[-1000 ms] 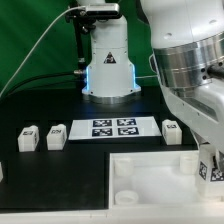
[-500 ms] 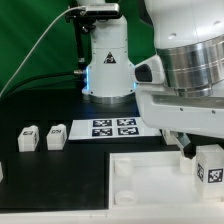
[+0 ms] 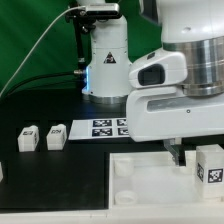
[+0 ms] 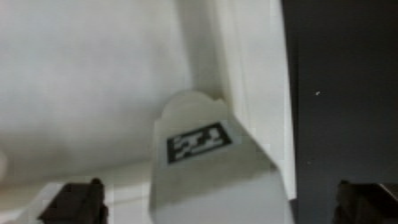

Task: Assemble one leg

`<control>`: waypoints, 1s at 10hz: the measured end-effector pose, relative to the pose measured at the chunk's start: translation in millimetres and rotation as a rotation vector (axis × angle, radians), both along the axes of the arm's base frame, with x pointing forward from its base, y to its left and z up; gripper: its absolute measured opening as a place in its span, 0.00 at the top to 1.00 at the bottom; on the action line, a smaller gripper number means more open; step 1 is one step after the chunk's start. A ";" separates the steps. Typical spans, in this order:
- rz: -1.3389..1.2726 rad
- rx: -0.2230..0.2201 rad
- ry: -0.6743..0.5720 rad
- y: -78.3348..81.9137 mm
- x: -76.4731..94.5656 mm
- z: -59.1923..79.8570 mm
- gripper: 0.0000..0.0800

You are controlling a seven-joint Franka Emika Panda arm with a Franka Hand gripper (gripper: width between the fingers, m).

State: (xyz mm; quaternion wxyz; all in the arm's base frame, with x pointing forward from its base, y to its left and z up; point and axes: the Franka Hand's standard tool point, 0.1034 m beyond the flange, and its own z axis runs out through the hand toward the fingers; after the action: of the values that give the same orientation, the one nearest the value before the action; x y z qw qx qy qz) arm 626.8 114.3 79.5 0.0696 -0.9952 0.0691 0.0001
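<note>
Though the leg (image 3: 210, 166) stays put, the arm (image 3: 175, 95) has swung across.

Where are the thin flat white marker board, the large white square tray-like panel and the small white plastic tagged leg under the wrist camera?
The marker board (image 3: 103, 127): exterior view, between its left tags.
The panel (image 3: 150, 176): exterior view, its flat inner face.
The leg (image 4: 196, 143): wrist view, its black-and-white tag.

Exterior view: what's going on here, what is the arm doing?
The gripper is open, its fingers on either side of a leg with gaps on both sides. That leg is by the panel's edge on the exterior view's right; whether it is seated cannot be told. Two more legs stand to the exterior view's left of the marker board.
</note>
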 end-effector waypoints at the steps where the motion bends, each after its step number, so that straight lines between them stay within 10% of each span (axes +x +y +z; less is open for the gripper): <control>1: -0.034 0.003 0.007 0.7 -0.8 -0.6 0.19; 3: -0.199 0.016 0.031 3.0 -1.0 -0.5 0.57; 10: -1.136 0.131 0.170 -7.2 0.5 -3.0 0.62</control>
State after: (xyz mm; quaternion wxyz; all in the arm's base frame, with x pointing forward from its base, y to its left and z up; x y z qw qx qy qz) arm 627.4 107.1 76.5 0.1146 -0.7919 0.5980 0.0469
